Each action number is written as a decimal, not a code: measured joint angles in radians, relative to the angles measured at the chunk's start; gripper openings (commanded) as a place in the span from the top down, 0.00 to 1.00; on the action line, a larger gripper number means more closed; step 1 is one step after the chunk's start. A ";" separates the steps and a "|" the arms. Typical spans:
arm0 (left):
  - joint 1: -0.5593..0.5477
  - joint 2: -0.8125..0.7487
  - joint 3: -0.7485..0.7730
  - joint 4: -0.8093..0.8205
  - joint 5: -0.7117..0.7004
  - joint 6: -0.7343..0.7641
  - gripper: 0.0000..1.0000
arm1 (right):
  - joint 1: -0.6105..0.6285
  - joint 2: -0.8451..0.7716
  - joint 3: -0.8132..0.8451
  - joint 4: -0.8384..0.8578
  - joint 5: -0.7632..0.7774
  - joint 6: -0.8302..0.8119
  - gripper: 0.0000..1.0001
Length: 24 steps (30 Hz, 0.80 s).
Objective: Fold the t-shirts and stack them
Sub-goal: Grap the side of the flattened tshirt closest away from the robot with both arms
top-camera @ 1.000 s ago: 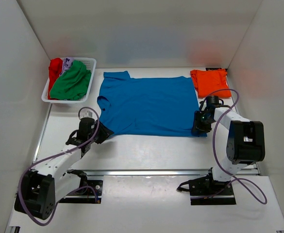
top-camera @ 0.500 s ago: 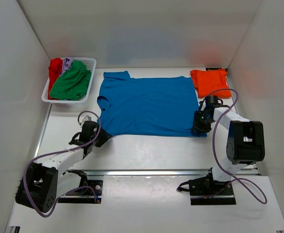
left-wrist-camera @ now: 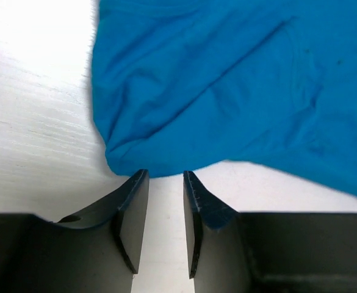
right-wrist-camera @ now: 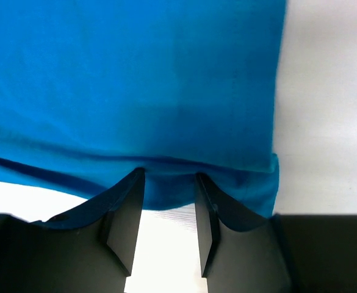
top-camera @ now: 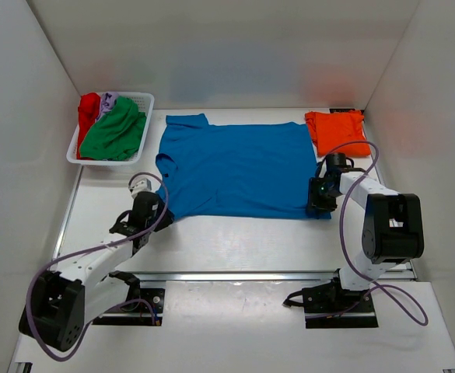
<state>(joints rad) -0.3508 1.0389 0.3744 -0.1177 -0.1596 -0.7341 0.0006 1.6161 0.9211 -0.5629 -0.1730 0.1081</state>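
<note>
The blue shirt (top-camera: 239,167) lay spread flat on the table (top-camera: 235,241), with the orange shirt (top-camera: 336,132) near its far right corner. The left tool (left-wrist-camera: 165,174) stood part open, empty, its tips just short of the near sleeve corner; closing there would probably have caught nothing. The right tool (right-wrist-camera: 169,174), also open, had its tips at the near hem corner. If only one side had gripped, any lift would likely have dragged the shirt askew and creased the fold.
</note>
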 measured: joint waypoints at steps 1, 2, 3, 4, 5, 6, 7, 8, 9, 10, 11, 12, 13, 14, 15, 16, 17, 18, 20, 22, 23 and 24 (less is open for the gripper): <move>-0.009 -0.009 0.001 -0.008 -0.010 0.017 0.60 | 0.006 0.000 0.000 0.000 0.003 0.000 0.65; -0.016 -0.019 0.003 -0.017 -0.017 0.038 0.60 | 0.011 -0.001 0.000 0.000 0.005 0.000 0.65; -0.025 -0.024 0.009 -0.025 -0.021 0.056 0.59 | 0.014 -0.002 0.000 -0.001 0.008 0.000 0.65; -0.030 -0.026 0.019 -0.035 -0.024 0.073 0.57 | 0.017 -0.002 0.000 -0.001 0.008 0.000 0.65; -0.032 -0.024 0.027 -0.040 -0.024 0.090 0.57 | 0.019 -0.002 0.000 -0.001 0.010 0.000 0.64; -0.034 -0.022 0.032 -0.040 -0.027 0.100 0.57 | 0.021 -0.002 0.000 -0.001 0.011 0.000 0.65; -0.037 -0.017 0.035 -0.039 -0.033 0.113 0.56 | 0.023 -0.002 0.000 -0.001 0.012 0.000 0.65; -0.039 -0.012 0.035 -0.040 -0.038 0.120 0.56 | 0.025 -0.002 0.000 0.000 0.016 0.000 0.65; -0.043 -0.004 0.035 -0.041 -0.044 0.128 0.55 | 0.027 -0.002 0.000 -0.001 0.017 0.000 0.65; -0.049 0.006 0.035 -0.040 -0.047 0.137 0.54 | 0.031 -0.003 0.000 -0.001 0.020 0.000 0.65; -0.055 0.019 0.035 -0.039 -0.048 0.144 0.54 | 0.033 -0.004 0.000 -0.001 0.023 0.000 0.65; -0.061 0.036 0.036 -0.040 -0.049 0.151 0.52 | 0.034 -0.004 0.000 -0.001 0.023 0.000 0.65; -0.066 0.054 0.036 -0.040 -0.050 0.159 0.51 | 0.034 -0.004 0.000 -0.001 0.023 0.000 0.66; -0.069 0.071 0.036 -0.039 -0.051 0.165 0.49 | 0.034 -0.004 0.000 -0.001 0.024 0.000 0.65; -0.071 0.090 0.036 -0.039 -0.051 0.171 0.49 | 0.034 -0.005 0.000 -0.001 0.024 0.000 0.66; -0.072 0.108 0.036 -0.037 -0.052 0.176 0.49 | 0.034 -0.006 0.000 -0.003 0.024 0.000 0.66; -0.072 0.125 0.037 -0.038 -0.053 0.180 0.49 | 0.034 -0.008 0.000 -0.003 0.024 0.000 0.66; -0.074 0.138 0.040 -0.033 -0.059 0.183 0.49 | 0.034 -0.008 0.000 -0.004 0.024 0.000 0.65; -0.075 0.155 0.057 -0.032 -0.068 0.186 0.48 | 0.034 -0.010 0.000 -0.006 0.024 0.000 0.66; -0.077 0.175 0.073 -0.031 -0.079 0.186 0.49 | 0.034 -0.010 0.000 -0.006 0.024 0.000 0.66; -0.077 0.184 0.080 -0.031 -0.083 0.186 0.49 | 0.034 -0.010 0.000 -0.006 0.024 0.000 0.66; -0.077 0.192 0.087 -0.031 -0.089 0.185 0.49 | 0.034 -0.011 0.000 -0.006 0.023 0.000 0.65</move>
<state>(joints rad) -0.4274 1.2312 0.4610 -0.1486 -0.2481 -0.5488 0.0341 1.6051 0.9211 -0.5690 -0.1497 0.1081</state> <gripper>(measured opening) 0.512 0.345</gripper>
